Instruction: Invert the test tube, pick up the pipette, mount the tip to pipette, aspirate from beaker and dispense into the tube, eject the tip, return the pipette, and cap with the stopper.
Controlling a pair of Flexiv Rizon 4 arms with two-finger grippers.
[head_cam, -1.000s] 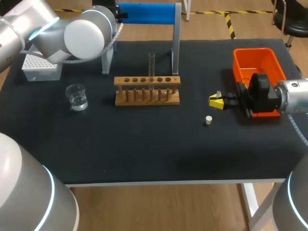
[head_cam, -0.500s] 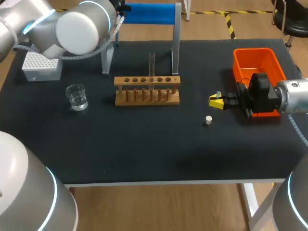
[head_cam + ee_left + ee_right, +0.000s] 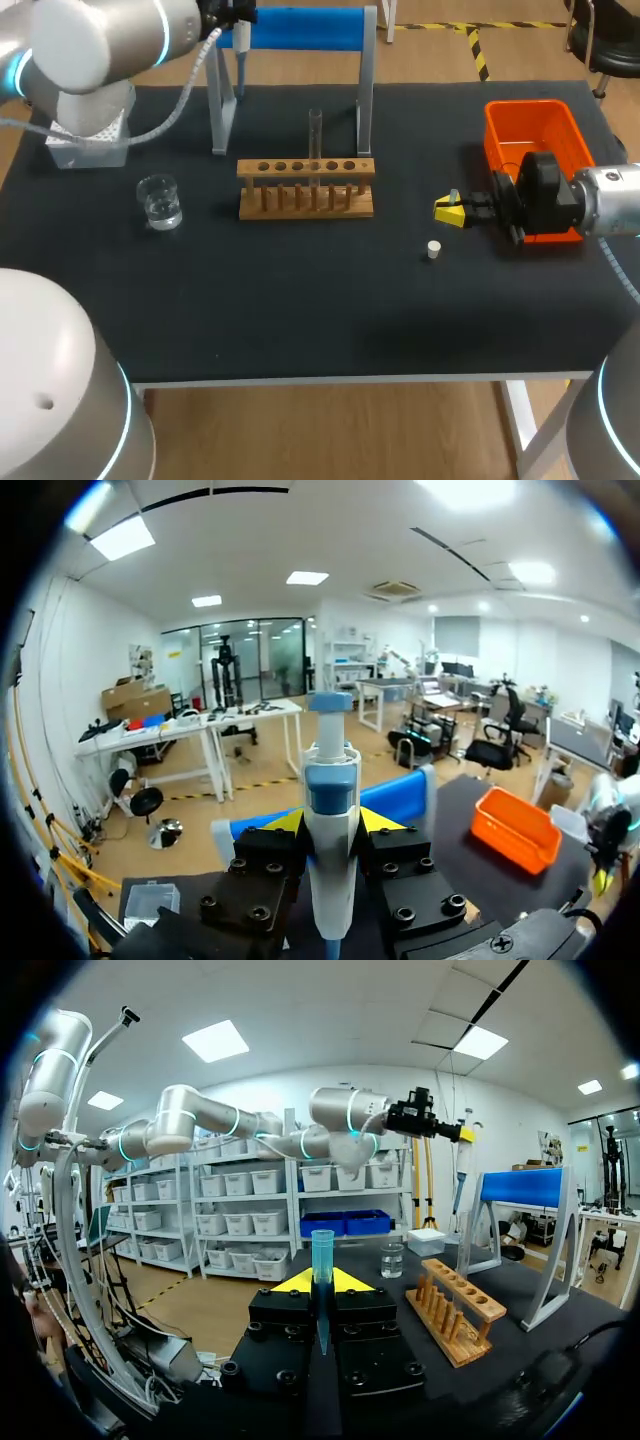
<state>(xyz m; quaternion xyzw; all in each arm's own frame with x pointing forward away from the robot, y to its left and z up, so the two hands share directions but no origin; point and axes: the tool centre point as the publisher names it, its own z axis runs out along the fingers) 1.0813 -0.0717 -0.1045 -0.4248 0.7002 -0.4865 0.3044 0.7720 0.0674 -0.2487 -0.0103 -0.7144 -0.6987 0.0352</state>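
Pipette point(image 3: 331, 890) sits clamped in our left pincer point(image 3: 332, 822); we judge it rigid, light, best held mid-body. Our right pincer point(image 3: 320, 1282) pinches the thin, likely crushable tip point(image 3: 321, 1248).

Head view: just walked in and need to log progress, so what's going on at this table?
The left gripper is shut on the pipette, held up by the blue stand. The right gripper is shut on a blue pipette tip near the orange bin. The test tube stands in the wooden rack; the stopper lies loose on the table.
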